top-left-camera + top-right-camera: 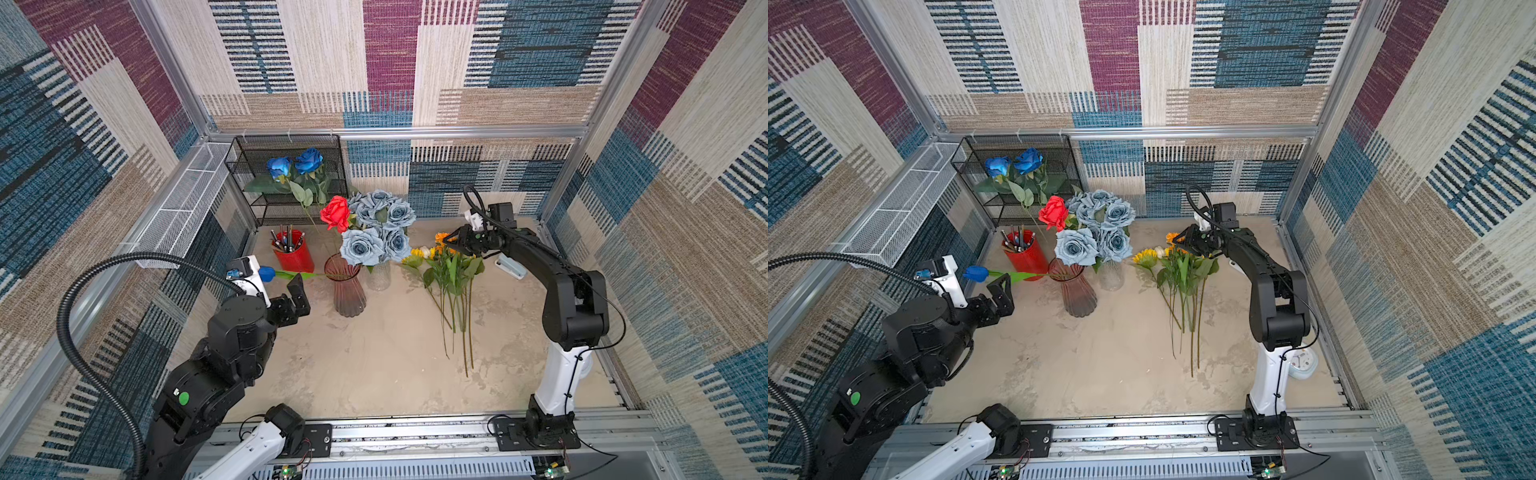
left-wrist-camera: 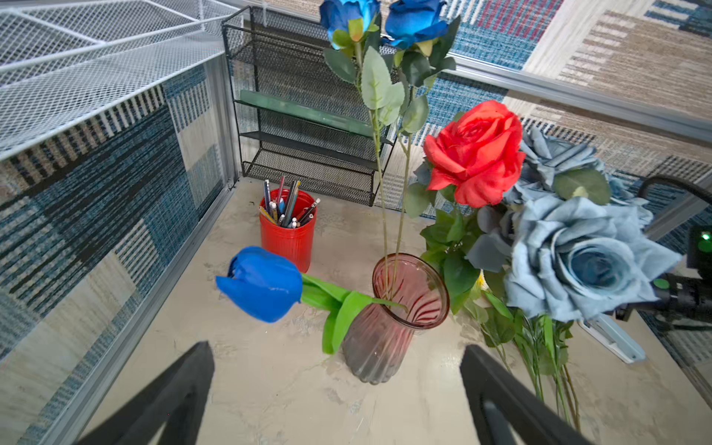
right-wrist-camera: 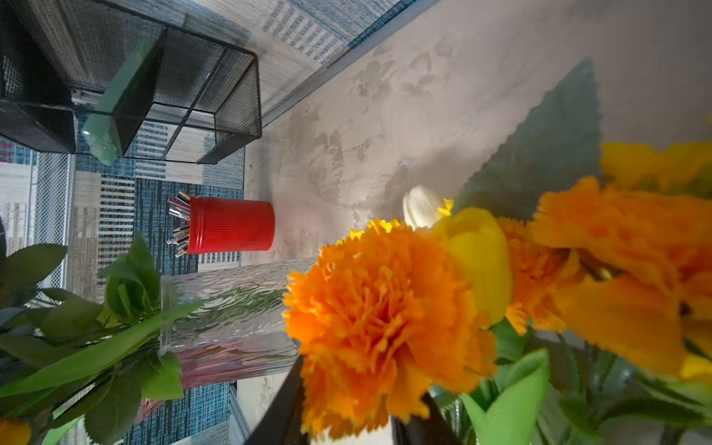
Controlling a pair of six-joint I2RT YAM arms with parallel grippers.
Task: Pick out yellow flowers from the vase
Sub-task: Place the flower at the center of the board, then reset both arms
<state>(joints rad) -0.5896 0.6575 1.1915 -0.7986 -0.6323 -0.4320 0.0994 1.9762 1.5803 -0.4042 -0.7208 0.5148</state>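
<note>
yellow flowers [image 1: 451,270]: a bunch lying flat on the tabletop [image 1: 374,365], just beside the clear vase on the right arm's side, with heads toward the back wall and green stems fanned toward the front rail.
heads in the bunch: a sunflower [image 1: 1145,257] at the edge nearest the vases. The right wrist view shows a yellow tulip [image 3: 477,262], a white bud [image 3: 420,206] and orange ruffled blooms [image 3: 377,316] close up.
right gripper [image 1: 455,243]: low over the heads of the bunch. Its two dark fingers [image 3: 281,408] show apart with an orange bloom across the gap; whether they pinch anything cannot be told.
left gripper [image 1: 998,297]: fingers [image 2: 173,397] spread wide with nothing between them, near the pink ribbed vase and higher than the blue tulip.
pink ribbed vase [image 2: 381,339]: upright. It holds two tall dark-blue roses [image 2: 414,21] and a blue tulip [image 2: 262,283] that leans over the rim toward the left gripper.
clear vase [image 1: 379,276]: upright, just beside the pink ribbed vase, carrying dusty-blue roses [image 1: 382,226].
red rose [image 1: 336,214]: above the two vases; which vase it stands in cannot be told.
back corner: red pen cup [image 1: 293,253] in front of a black mesh rack [image 1: 286,178].
</note>
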